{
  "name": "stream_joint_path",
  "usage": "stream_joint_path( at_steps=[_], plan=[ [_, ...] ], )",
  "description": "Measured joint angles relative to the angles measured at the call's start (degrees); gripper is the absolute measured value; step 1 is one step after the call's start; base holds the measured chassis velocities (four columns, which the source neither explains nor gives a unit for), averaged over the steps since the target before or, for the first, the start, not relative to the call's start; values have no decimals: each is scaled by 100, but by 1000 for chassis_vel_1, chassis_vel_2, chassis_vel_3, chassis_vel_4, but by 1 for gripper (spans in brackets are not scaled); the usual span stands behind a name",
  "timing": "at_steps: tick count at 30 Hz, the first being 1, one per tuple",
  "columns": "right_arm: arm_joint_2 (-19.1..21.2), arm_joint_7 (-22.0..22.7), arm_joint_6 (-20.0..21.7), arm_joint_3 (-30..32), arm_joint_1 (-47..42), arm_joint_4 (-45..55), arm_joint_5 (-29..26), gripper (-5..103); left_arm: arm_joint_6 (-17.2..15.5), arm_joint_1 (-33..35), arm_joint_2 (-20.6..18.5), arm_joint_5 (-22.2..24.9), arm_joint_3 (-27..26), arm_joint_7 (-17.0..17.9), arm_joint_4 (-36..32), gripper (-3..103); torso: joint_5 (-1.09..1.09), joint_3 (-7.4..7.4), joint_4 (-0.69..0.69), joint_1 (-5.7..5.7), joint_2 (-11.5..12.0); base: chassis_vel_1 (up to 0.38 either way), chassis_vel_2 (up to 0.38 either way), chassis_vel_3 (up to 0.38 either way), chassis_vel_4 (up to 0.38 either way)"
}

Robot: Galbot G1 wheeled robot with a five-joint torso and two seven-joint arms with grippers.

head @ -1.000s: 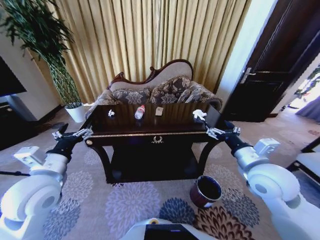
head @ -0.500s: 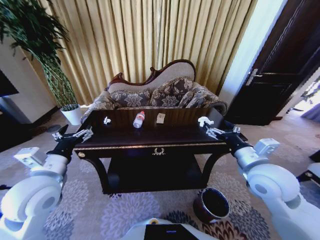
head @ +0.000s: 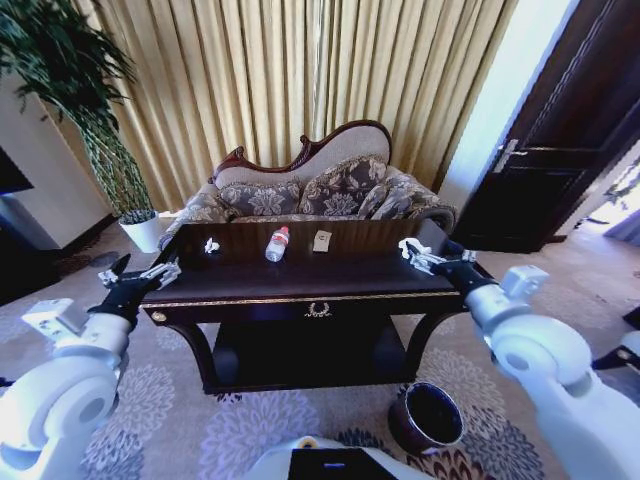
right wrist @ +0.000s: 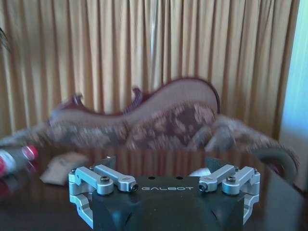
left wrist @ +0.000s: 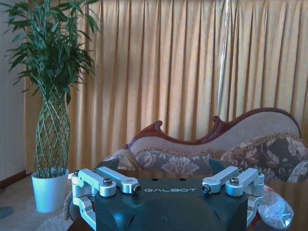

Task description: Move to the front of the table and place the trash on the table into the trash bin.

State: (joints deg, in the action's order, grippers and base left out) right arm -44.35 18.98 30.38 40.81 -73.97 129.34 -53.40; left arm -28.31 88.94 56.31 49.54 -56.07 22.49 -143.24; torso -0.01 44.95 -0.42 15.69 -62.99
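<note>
The dark glossy desk (head: pixel 310 282) stands square in front of the robot, with a patterned sofa (head: pixel 320 190) close behind it and gold curtains (head: pixel 300 80) behind that. On the desktop lie the trash items: a clear bottle with a red cap (head: pixel 277 243) near the middle, a small pale packet (head: pixel 322 240) just beside it toward the robot's right, a white crumpled scrap (head: pixel 211 245) toward the left end, and another white scrap (head: pixel 410 247) at the right end.

The left tool (head: pixel 140 275) hovers at the desk's left front corner, fingers spread and holding nothing. The right tool (head: pixel 432 262) sits over the right end of the desk, just beside the white scrap there, its fingers also spread and empty.

The trash bin (head: pixel 427 418), a round dark bucket with a shiny rim, stands on the flowered carpet (head: pixel 180 400) near the desk's right front leg. A potted plant (head: pixel 100 150) in a white pot stands off the desk's left end, and a dark door (head: pixel 560 130) is off to the right
</note>
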Motion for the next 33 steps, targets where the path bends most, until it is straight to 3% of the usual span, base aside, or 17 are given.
stream_joint_path(
  at_steps=[5,14,21,33],
  plan=[
    [239,-2,43,-483,496,-702,5,100,13,90,10,-1,-30,-6,0,100,0,1,-1,3,1,0,0,0,0],
    [536,23,186,-1731,2199,-2039,-186,100,44,112,-56,-2,-10,-8,0,100,-1,1,0,2,1,0,0,0,0],
    [527,156,473,-2569,3224,-2951,-400,100,45,128,-58,-2,27,-7,0,100,0,1,0,2,1,0,0,0,0],
    [298,440,799,-3313,4187,-3721,-482,100,45,111,-66,0,54,-5,0,100,-1,1,0,2,1,0,0,0,0]
  ],
)
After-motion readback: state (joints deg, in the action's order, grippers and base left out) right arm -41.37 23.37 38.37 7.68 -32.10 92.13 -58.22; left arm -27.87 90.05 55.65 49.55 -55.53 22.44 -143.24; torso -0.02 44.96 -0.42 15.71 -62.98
